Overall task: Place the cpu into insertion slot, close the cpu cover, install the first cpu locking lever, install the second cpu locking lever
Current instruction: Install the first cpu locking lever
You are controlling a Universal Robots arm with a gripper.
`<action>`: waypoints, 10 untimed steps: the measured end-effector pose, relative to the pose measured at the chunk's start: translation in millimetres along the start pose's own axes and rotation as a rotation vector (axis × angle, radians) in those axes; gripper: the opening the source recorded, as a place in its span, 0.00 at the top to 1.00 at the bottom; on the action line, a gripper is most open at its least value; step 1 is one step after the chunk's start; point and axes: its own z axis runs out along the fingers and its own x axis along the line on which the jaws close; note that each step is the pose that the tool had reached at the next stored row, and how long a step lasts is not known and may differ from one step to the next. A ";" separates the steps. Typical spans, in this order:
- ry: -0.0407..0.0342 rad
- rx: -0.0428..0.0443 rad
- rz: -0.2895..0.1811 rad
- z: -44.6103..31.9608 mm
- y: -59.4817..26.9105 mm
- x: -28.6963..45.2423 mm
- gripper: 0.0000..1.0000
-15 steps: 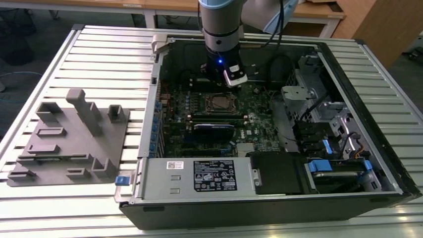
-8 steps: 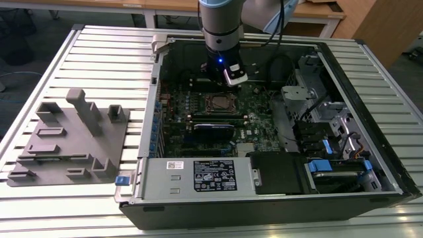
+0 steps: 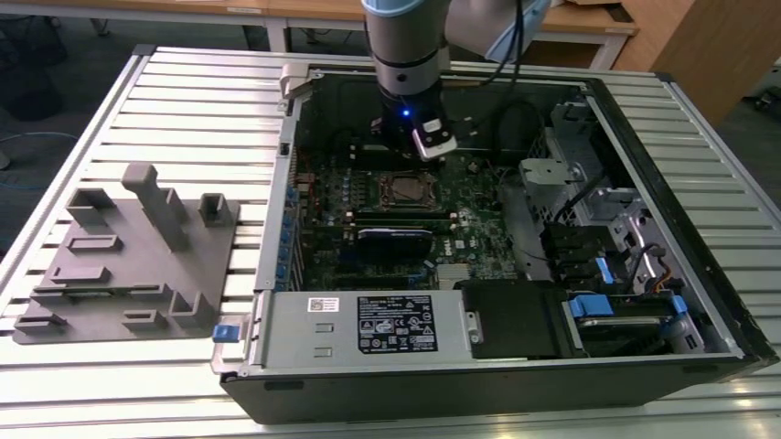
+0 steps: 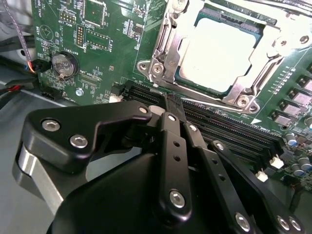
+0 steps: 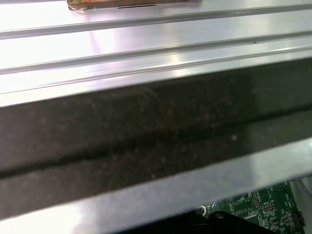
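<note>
The cpu (image 4: 219,51) lies with its silver top up in the insertion slot (image 3: 409,189) on the green board. The cpu cover (image 4: 168,44), a silver frame, lies down over it with the chip showing through its window. A thin wire locking lever (image 4: 214,105) runs along the socket's edge beside the memory slots. In the second wrist view my gripper (image 4: 173,103) has its black fingers together, with the tip right at this lever; whether it touches the lever I cannot tell. In the exterior view the gripper (image 3: 430,154) hangs inside the case, just behind the socket.
The open computer case (image 3: 635,119) walls in the board on all sides. Long black memory slots (image 4: 229,131) and a coin battery (image 4: 65,63) lie close to the fingers. A drive cage (image 3: 598,210) stands at the exterior view's right, a grey fixture block (image 3: 128,256) on the slatted table at its left.
</note>
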 end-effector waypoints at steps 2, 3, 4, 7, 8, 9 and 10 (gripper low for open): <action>-0.0039 -0.0009 -0.001 0.0 -0.3 1.5 0.89; -0.0054 -0.0013 -0.001 -0.1 -0.5 2.2 0.89; -0.0069 -0.0016 -0.001 -0.2 -0.7 2.9 0.89; -0.0111 -0.0026 -0.002 0.0 -1.2 3.9 0.89; -0.0127 -0.0030 -0.002 0.2 -1.4 4.2 0.89; -0.0144 -0.0034 -0.002 0.3 -1.6 4.5 0.89; -0.0161 -0.0040 -0.002 0.6 -1.8 4.9 0.89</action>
